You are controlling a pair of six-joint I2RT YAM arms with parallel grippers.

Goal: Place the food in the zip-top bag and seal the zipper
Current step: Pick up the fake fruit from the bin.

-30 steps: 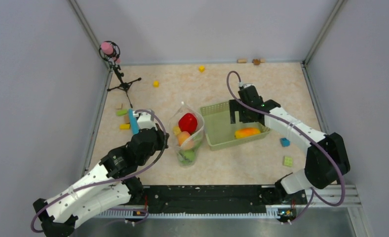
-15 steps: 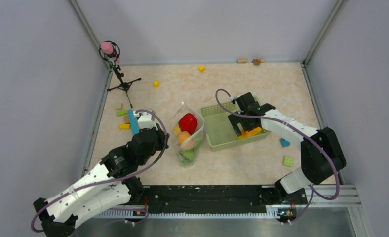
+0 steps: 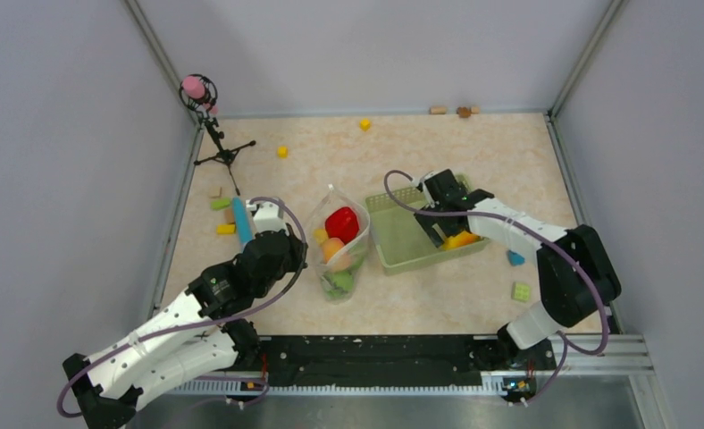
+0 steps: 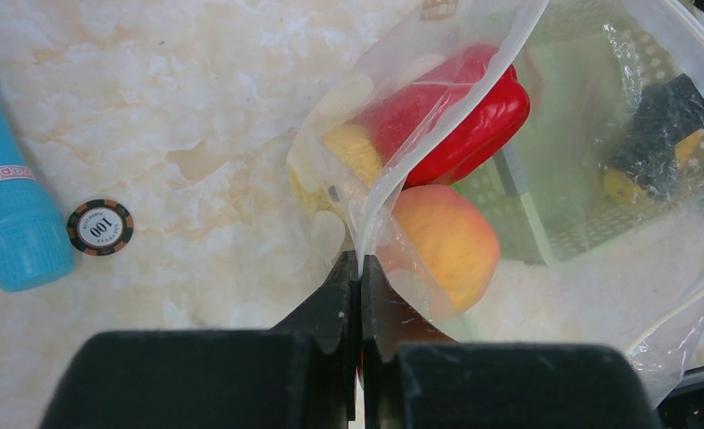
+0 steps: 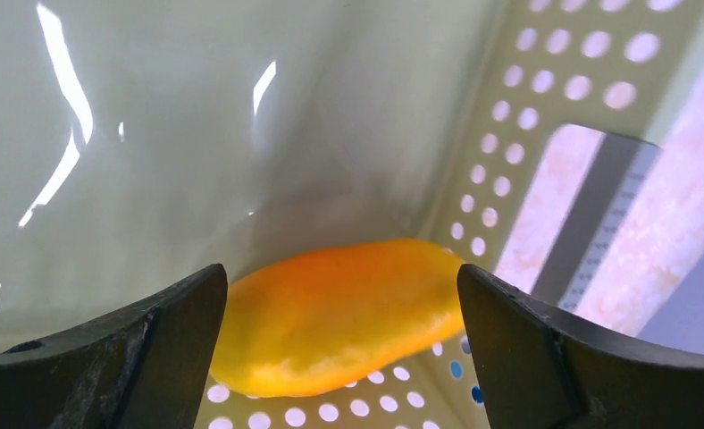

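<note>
The clear zip-top bag [image 3: 338,246] lies left of the green basket [image 3: 402,257] with its mouth held up. My left gripper [image 3: 302,257] [image 4: 360,264] is shut on the near edge of the bag [image 4: 661,268], pinching the film just below the whitish zipper [image 4: 424,134]. Food in the bag: a red pepper [image 3: 340,222] [image 4: 460,125], a peach [image 3: 332,248] [image 4: 447,241], a yellow piece and green pieces [image 3: 338,281]. My right gripper [image 3: 447,234] [image 5: 341,281] is open inside the basket, its fingers either side of a yellow-orange fruit [image 3: 461,239] [image 5: 331,322], not touching it.
A blue tube [image 4: 9,206] and a poker chip [image 4: 100,226] lie left of the bag. Coloured blocks [image 3: 223,214] sit by the left wall near a small microphone stand [image 3: 214,134]. Two blocks [image 3: 515,257] [image 3: 521,291] lie right of the basket; the perforated basket wall [image 5: 527,107] is close to the right fingers.
My right gripper has moved down into the basket, ending astride the yellow-orange fruit. The left gripper and the bag have stayed put.
</note>
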